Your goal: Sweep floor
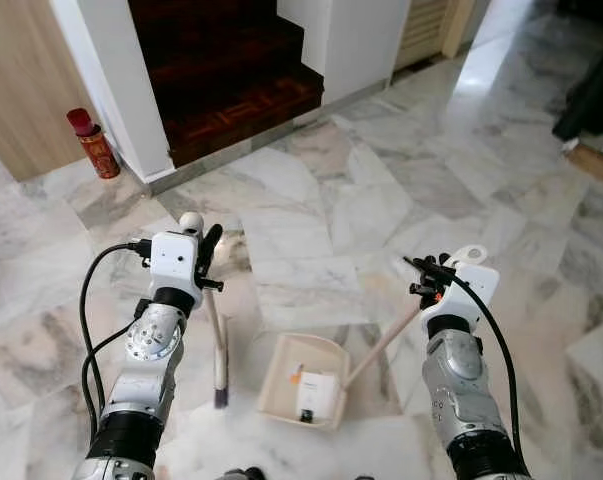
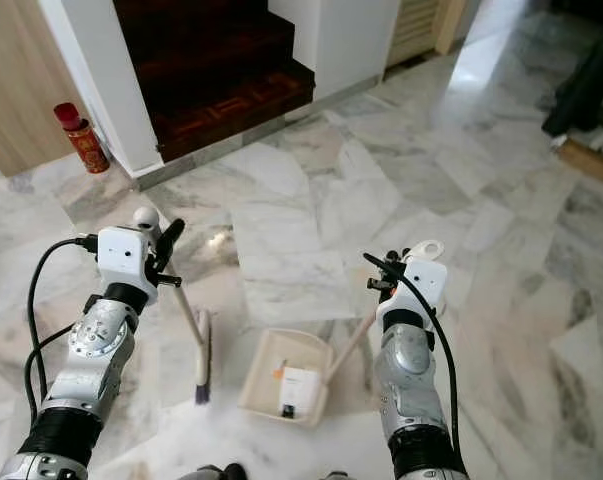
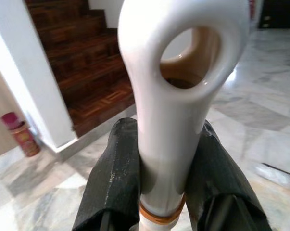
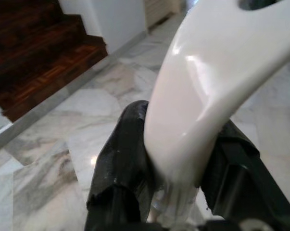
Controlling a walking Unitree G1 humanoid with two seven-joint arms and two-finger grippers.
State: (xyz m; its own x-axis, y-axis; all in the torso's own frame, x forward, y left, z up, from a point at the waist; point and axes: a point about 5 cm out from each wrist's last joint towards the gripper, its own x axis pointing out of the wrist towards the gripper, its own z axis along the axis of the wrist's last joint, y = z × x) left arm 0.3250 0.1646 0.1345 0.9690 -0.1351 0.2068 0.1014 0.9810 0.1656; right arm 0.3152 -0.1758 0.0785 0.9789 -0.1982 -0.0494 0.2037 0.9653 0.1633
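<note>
Left claw (image 1: 207,262) is clamped on the white looped top of the broom handle (image 3: 176,96), its two black fingers (image 3: 111,183) pressing either side just below the hanging loop. Holding that high lets the shaft slope down so the broom head (image 1: 221,385) rests with its bristles on the marble floor (image 1: 311,200), just to the left of the dustpan (image 1: 303,380). That spacing suits a short stroke into the pan. The dustpan lies flat on the floor between the two arms, with a small white packet (image 1: 317,392) already inside it. Its long handle (image 1: 381,345) rises at a slant to the right claw (image 1: 429,280), which is closed on the handle's white grip (image 4: 202,82). This hold appears meant to steady the pan while the broom works. Beyond, a red canister (image 1: 93,142) stands by the dark wooden stairs (image 1: 231,70), well apart from the work. Sweeping is judged under way, not finished.
</note>
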